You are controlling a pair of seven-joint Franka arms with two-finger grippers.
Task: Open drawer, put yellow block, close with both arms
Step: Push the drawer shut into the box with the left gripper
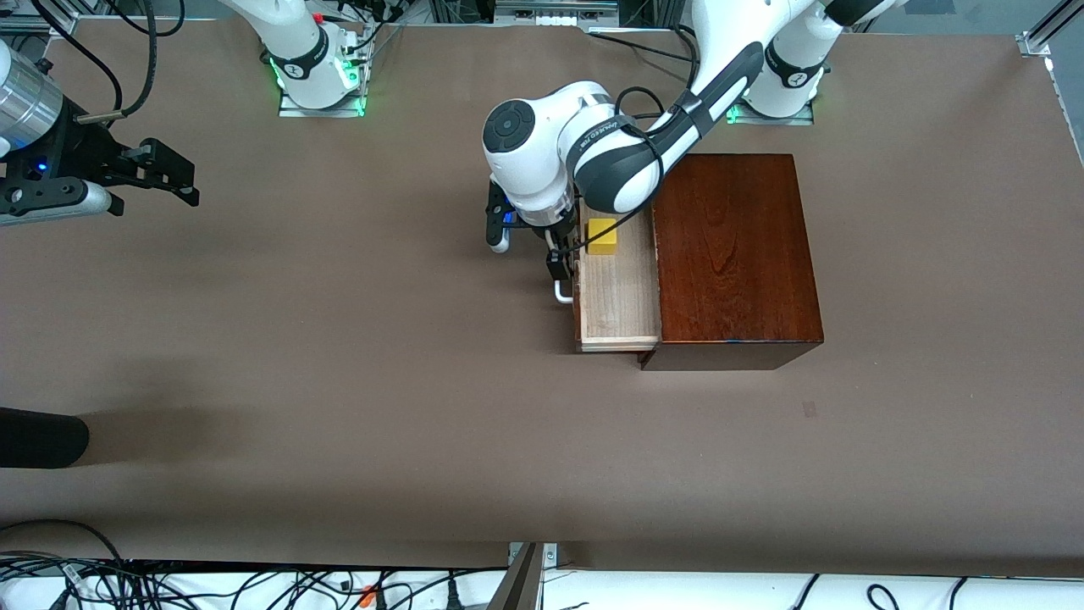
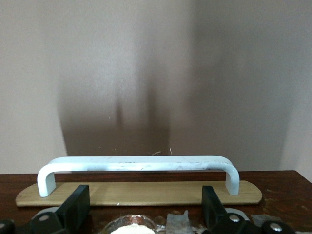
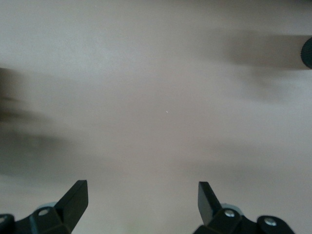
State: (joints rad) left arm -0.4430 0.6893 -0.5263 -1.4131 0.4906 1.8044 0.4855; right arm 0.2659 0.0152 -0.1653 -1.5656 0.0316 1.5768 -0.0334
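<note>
The drawer [image 1: 622, 292] stands pulled out of the dark mahogany box [image 1: 732, 254], toward the right arm's end of the table. The yellow block [image 1: 602, 236] lies in the pale tray, at the end farther from the front camera. My left gripper [image 1: 555, 264] is open, just above the drawer's front and its white bar handle [image 1: 563, 294]. In the left wrist view the handle [image 2: 136, 165] lies ahead of the open left gripper [image 2: 144, 207], untouched. My right gripper [image 1: 179, 178] is open and empty, up over bare table at the right arm's end; the right wrist view shows it [image 3: 141, 200] over table only.
A dark rounded object [image 1: 38, 436] lies at the table's edge at the right arm's end, nearer to the front camera; it also shows in the right wrist view [image 3: 307, 51]. Cables run along the table's near edge [image 1: 254, 585].
</note>
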